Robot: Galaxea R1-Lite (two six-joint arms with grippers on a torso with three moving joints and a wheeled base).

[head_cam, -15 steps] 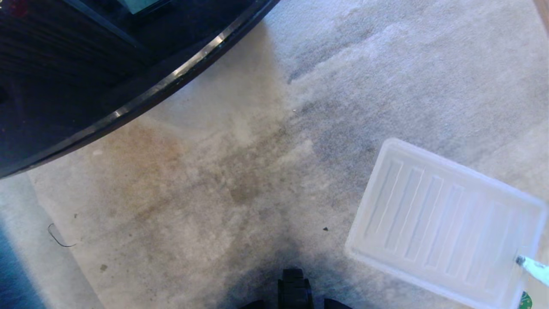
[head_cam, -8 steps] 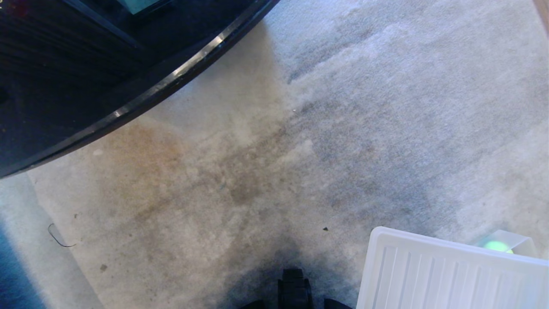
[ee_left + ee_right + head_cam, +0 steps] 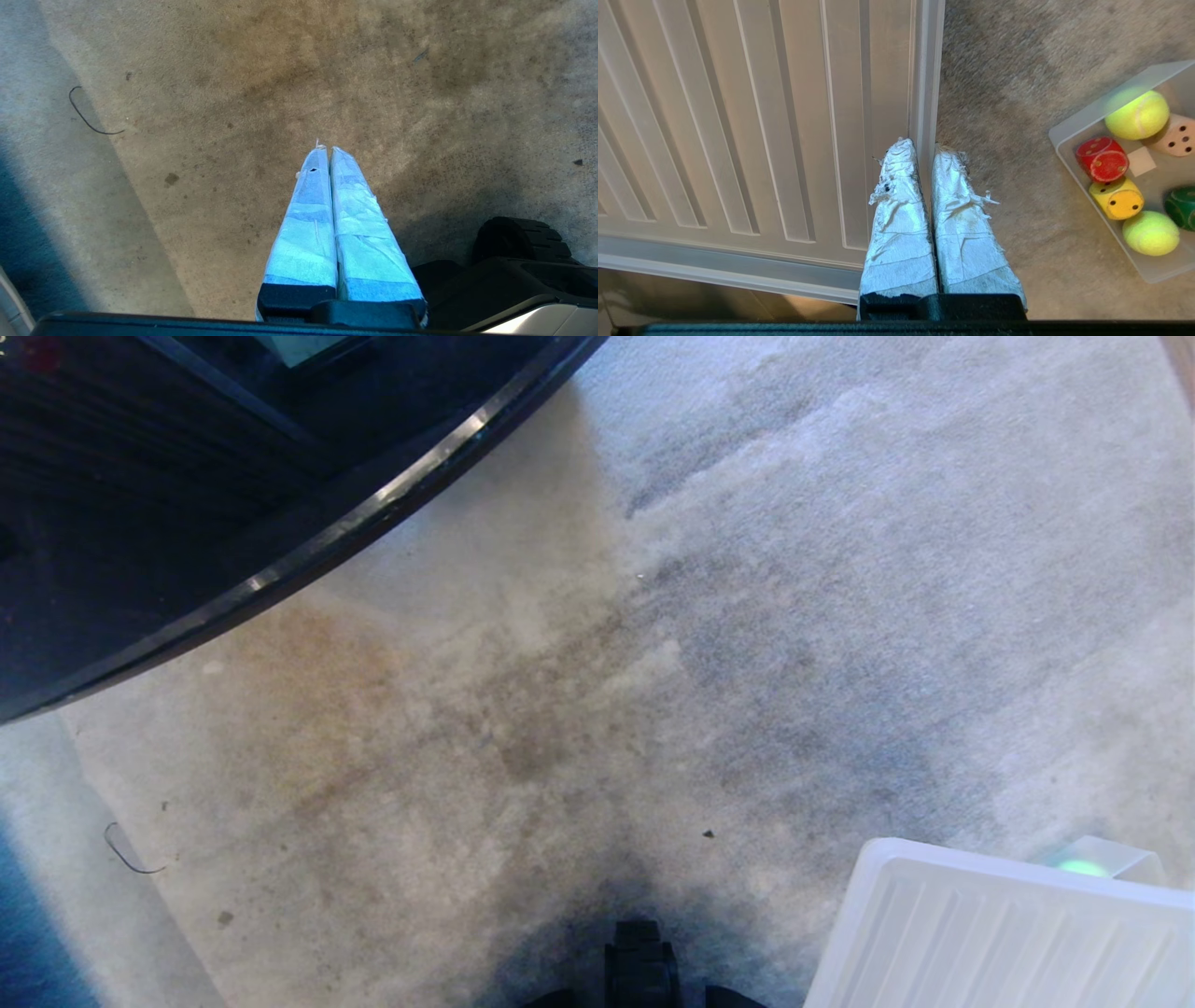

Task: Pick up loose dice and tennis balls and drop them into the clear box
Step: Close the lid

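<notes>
A worn, stained grey carpet (image 3: pixel 597 691) covers the floor. A dark glossy round table (image 3: pixel 187 476) stands on it, a brownish stain just beside its rim.

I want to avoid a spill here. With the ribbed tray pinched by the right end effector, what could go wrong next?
1. The right end effector grips only the thin rim of the ribbed tray, so the tray could twist or slip free.
2. The clear box, holding the dice and tennis balls, lies close by on the carpet; a swinging tray might knock it and scatter them.
</notes>
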